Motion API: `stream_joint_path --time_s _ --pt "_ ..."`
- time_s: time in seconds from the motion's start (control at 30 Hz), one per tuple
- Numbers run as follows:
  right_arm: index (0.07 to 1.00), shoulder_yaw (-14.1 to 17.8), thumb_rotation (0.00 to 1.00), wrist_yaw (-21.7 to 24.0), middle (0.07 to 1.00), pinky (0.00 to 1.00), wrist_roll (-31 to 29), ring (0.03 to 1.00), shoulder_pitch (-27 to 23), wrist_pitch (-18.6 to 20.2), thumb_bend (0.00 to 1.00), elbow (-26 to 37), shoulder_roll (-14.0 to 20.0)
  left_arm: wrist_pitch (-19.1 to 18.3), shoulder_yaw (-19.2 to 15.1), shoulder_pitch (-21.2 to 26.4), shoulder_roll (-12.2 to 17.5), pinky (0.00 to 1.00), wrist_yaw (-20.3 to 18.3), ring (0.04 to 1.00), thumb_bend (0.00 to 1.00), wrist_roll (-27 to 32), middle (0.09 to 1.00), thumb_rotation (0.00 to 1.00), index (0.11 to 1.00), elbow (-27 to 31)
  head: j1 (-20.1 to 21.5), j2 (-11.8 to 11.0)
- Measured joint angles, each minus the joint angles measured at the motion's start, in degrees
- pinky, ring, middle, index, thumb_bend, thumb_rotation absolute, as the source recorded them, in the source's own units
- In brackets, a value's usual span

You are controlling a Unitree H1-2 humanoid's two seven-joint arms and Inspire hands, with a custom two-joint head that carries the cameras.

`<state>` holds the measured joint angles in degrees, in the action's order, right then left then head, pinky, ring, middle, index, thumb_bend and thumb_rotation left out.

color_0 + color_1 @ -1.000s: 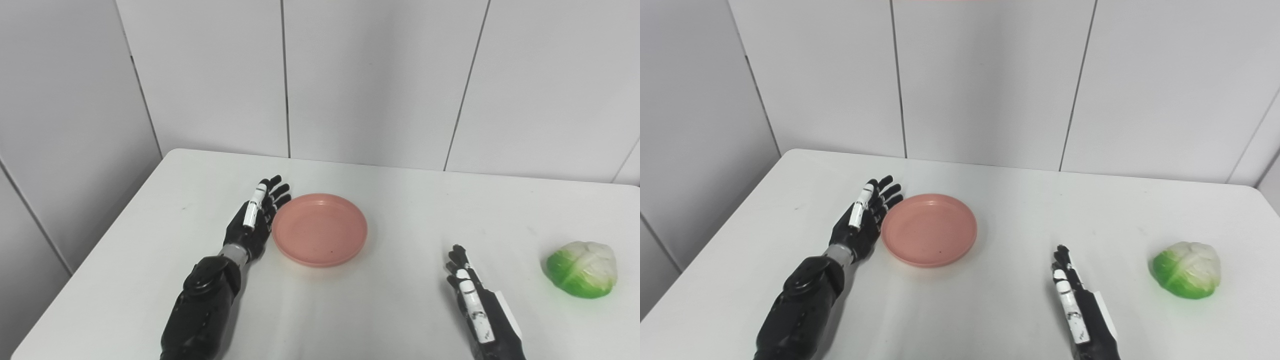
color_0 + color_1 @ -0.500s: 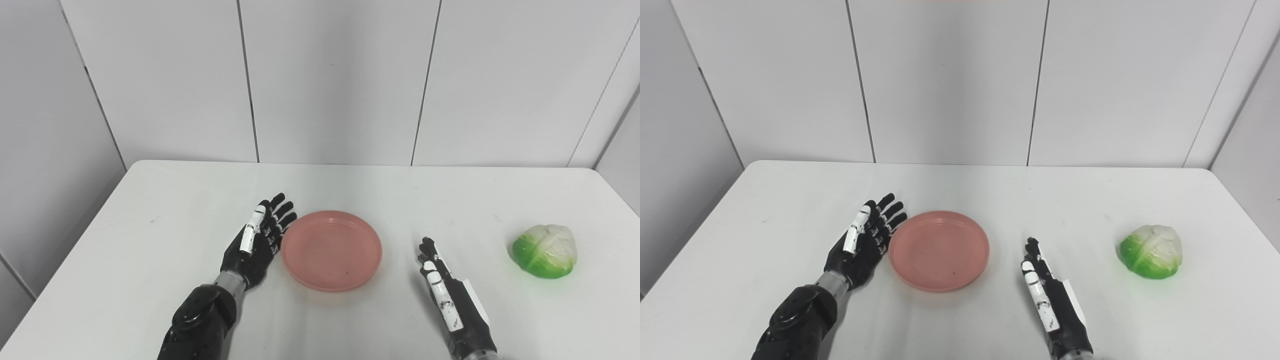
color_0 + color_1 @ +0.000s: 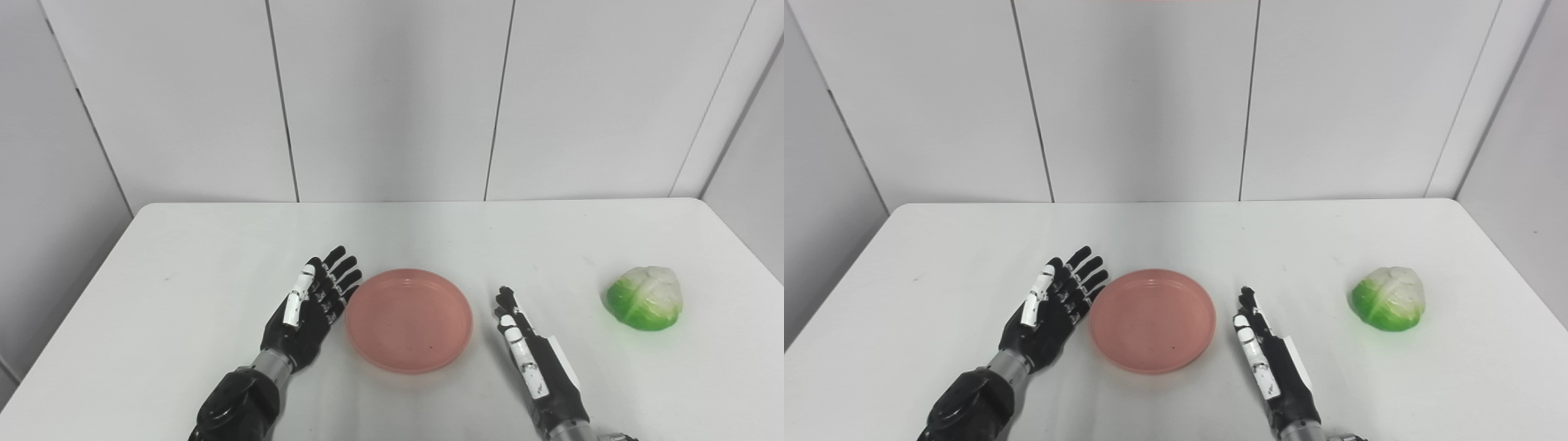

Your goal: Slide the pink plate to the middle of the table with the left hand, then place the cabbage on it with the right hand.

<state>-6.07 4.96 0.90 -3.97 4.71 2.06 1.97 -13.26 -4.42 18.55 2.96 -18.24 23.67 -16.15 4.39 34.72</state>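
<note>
The pink plate [image 3: 409, 318] lies flat near the middle of the white table [image 3: 202, 257]. My left hand [image 3: 311, 309] is open, fingers straight, resting edge-on just left of the plate's rim; whether it touches the rim I cannot tell. My right hand [image 3: 531, 361] is open and empty, fingers straight, on the table just right of the plate. The green and white cabbage [image 3: 644, 298] sits on the table at the right, well apart from my right hand. The same layout shows in the right eye view, with the plate [image 3: 1152, 320] and cabbage [image 3: 1388, 298].
The table's right edge [image 3: 744, 245] runs well to the right of the cabbage. White wall panels [image 3: 392, 98] stand behind the table's far edge.
The camera has swung to the right, shifting the whole picture. The left hand stays by the plate's left rim. The right hand now lies closer to the plate's right side.
</note>
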Motion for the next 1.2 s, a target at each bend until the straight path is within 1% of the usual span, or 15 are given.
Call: stream_joint_path --time_s 0.23,0.27,0.33,0.37,0.4,0.43,0.47,0.5,0.6,0.67,0.73,0.77,0.87,1.0,1.2 --pt "1.0 0.15 1.0 -0.78 1.0 1.0 1.25 1.0 -0.03 -1.02 0.3 -0.44 0.06 0.74 -0.36 -0.21 -0.28 0.93 -0.18 0.935 0.38 0.25 0.935 1.0 0.918 -0.5 3.16 -0.26" --pt "1.0 0.02 1.0 -1.12 1.0 0.99 2.29 0.997 -0.04 -1.35 0.36 -0.46 0.19 0.79 -0.39 -0.2 -0.32 0.93 -0.23 0.932 0.38 0.26 0.933 1.0 0.918 -0.62 3.16 -0.26" --pt "0.996 -0.48 1.0 -1.99 1.0 0.97 5.07 0.993 -0.13 -2.95 0.42 -0.59 0.55 0.99 -0.44 -0.13 -0.39 0.93 -0.5 0.93 0.38 0.26 0.933 1.0 0.918 -0.95 4.04 -0.44" --pt "0.98 -0.61 1.0 -2.66 0.983 0.93 6.71 0.974 -0.24 -3.31 0.49 -0.61 0.74 1.17 -0.45 -0.06 -0.37 0.93 -0.81 0.931 0.37 0.26 0.936 1.0 0.92 -1.21 5.87 -1.05" --pt "0.973 -0.75 1.0 -3.29 0.972 0.93 8.63 0.963 -0.3 -3.39 0.53 -0.52 0.99 1.38 -0.44 0.03 -0.37 0.93 -1.13 0.93 0.37 0.27 0.935 1.0 0.919 -1.54 6.5 -1.23" --pt "0.969 -1.05 1.0 -3.97 0.966 0.93 11.55 0.958 -0.25 -3.28 0.57 0.1 1.52 1.94 -0.44 0.25 -0.37 0.93 -1.83 0.929 0.37 0.32 0.935 1.0 0.919 -2.23 7.37 -1.4" --pt "0.969 -1.27 1.0 -4.42 0.965 0.93 13.68 0.957 -0.18 -3.05 0.58 0.92 2.0 2.41 -0.47 0.38 -0.32 0.93 -2.28 0.929 0.37 0.58 0.935 1.0 0.919 -2.63 7.38 -1.41" --pt "0.959 -1.32 0.99 -4.88 0.959 0.91 15.88 0.945 -0.22 -2.53 0.62 1.92 2.36 3.03 -0.62 0.43 -0.26 0.92 -2.56 0.922 0.38 0.87 0.928 1.0 0.913 -3.11 9.04 -1.84" --pt "0.94 -0.91 0.96 -6.19 0.942 0.87 20.39 0.915 -0.64 -1.28 0.7 5.16 3.16 4.37 -0.98 1.03 0.04 0.92 -3.62 0.918 0.38 1.45 0.926 1.0 0.913 -4.93 10.81 -2.37" --pt "0.937 -0.58 0.92 -6.33 0.934 0.86 22.62 0.907 -1.74 -0.95 0.75 7.13 3.95 5.55 -1.12 1.61 0.67 0.91 -5.01 0.917 0.4 1.86 0.923 1.0 0.91 -6.74 12.12 -2.81" --pt "0.92 -0.09 0.81 -6.49 0.907 0.81 24.59 0.878 -3.31 -0.78 0.84 8.93 4.57 6.51 -1.23 2.56 1.5 0.9 -6.72 0.906 0.42 2.51 0.909 1.0 0.898 -8.88 14.23 -3.25" --pt "0.92 0.23 0.81 -6.76 0.906 0.81 25.41 0.877 -4.37 -0.79 0.84 9.99 4.92 7.0 -1.23 3.3 2.07 0.9 -7.5 0.905 0.42 2.53 0.909 1.0 0.898 -10.19 14.24 -3.25" --pt "0.905 1.73 0.67 -7.44 0.894 0.82 26.28 0.872 -7.47 -0.88 0.94 11.75 5.83 8.49 -1.77 5.17 3.15 0.88 -8.75 0.886 0.43 2.75 0.89 0.99 0.881 -13.86 15.91 -3.6" --pt "0.894 4.19 0.59 -8.13 0.886 0.81 27.4 0.865 -9.08 -0.94 1.0 14.41 7.72 10.48 -2.59 7.47 4.55 0.83 -10.42 0.856 0.44 2.75 0.862 0.97 0.857 -18.48 18.28 -4.04" --pt "0.908 9.65 0.52 -8.18 0.894 0.83 29.29 0.881 -10.45 -0.86 1.0 17.21 12.42 12.65 -4.02 10.35 6.12 0.8 -12.81 0.828 0.44 2.8 0.836 0.93 0.835 -24.81 19.77 -4.22"
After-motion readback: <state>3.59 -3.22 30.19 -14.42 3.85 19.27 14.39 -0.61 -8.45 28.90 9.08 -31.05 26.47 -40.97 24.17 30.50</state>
